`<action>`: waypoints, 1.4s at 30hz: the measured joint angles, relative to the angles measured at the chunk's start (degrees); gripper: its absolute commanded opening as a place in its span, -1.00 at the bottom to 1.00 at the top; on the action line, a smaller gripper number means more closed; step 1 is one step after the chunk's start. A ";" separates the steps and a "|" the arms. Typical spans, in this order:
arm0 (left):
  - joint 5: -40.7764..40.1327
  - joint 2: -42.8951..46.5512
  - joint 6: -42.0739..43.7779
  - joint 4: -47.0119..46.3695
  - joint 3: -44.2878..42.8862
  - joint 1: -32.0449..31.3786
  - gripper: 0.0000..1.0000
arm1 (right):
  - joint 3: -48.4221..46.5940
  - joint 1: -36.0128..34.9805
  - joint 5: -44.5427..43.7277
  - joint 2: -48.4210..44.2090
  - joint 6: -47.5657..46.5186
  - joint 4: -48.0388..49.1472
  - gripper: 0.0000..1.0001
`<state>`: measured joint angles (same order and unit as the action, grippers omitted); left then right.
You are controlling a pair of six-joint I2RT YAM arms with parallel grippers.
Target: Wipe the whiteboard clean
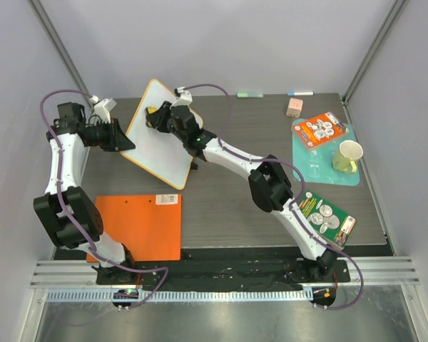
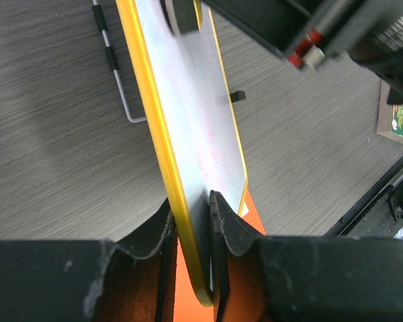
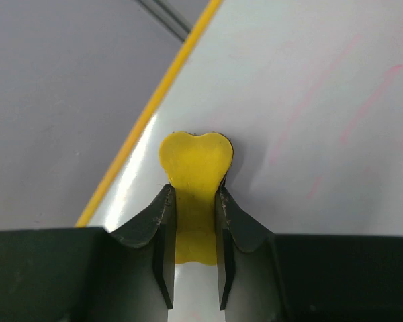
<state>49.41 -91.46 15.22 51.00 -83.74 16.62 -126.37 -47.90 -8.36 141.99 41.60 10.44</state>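
The whiteboard (image 1: 164, 146), white with a yellow rim, is held tilted up off the table at the back left. My left gripper (image 1: 126, 140) is shut on its left edge; the left wrist view has the rim of the whiteboard (image 2: 188, 114) pinched between the pads of the left gripper (image 2: 191, 218). Faint pink marks show on the whiteboard (image 3: 316, 127). My right gripper (image 1: 155, 118) is shut on a yellow eraser (image 3: 193, 161). The right gripper (image 3: 193, 201) presses this eraser flat on the board near its left rim.
An orange clipboard (image 1: 143, 224) lies at the front left. At the right a teal mat (image 1: 305, 153) carries a yellow cup (image 1: 348, 155) and a disc package (image 1: 321, 130). A green package (image 1: 329, 217), a pink block (image 1: 294, 107) and two markers (image 1: 299, 93) also lie about.
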 measured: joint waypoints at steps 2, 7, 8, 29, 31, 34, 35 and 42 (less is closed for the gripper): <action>0.20 0.02 0.13 -0.04 0.02 0.00 -1.00 | -1.38 -1.29 0.55 0.02 0.00 0.13 -0.98; 0.00 0.02 0.17 -0.15 0.37 0.07 -1.00 | -1.70 -2.91 -1.38 0.00 0.57 0.96 -0.98; 0.04 0.02 0.17 -0.39 0.37 0.04 -1.00 | -1.66 -2.73 -1.49 0.00 1.03 0.90 -0.98; 0.92 0.13 0.22 -0.72 0.37 -0.11 -1.00 | -11.43 8.92 -3.93 11.50 9.55 -0.15 -0.97; 0.92 0.13 0.17 -0.61 0.37 -0.11 -1.00 | -11.80 9.31 -4.22 12.15 10.71 0.13 -0.97; 0.98 0.13 0.17 -0.59 0.37 -0.11 -1.00 | -11.80 9.53 -4.09 12.24 11.56 0.15 -0.97; 0.98 0.13 0.17 -0.57 0.37 -0.11 -1.00 | -11.80 9.55 -3.96 12.24 11.72 0.13 -0.97; 1.07 0.15 0.15 -0.31 0.37 -0.11 -1.00 | -2.64 9.88 -2.64 8.00 12.11 2.36 -0.98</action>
<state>50.48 -91.31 15.38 50.70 -83.37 16.51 -129.01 -38.02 -11.00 149.99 53.71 12.80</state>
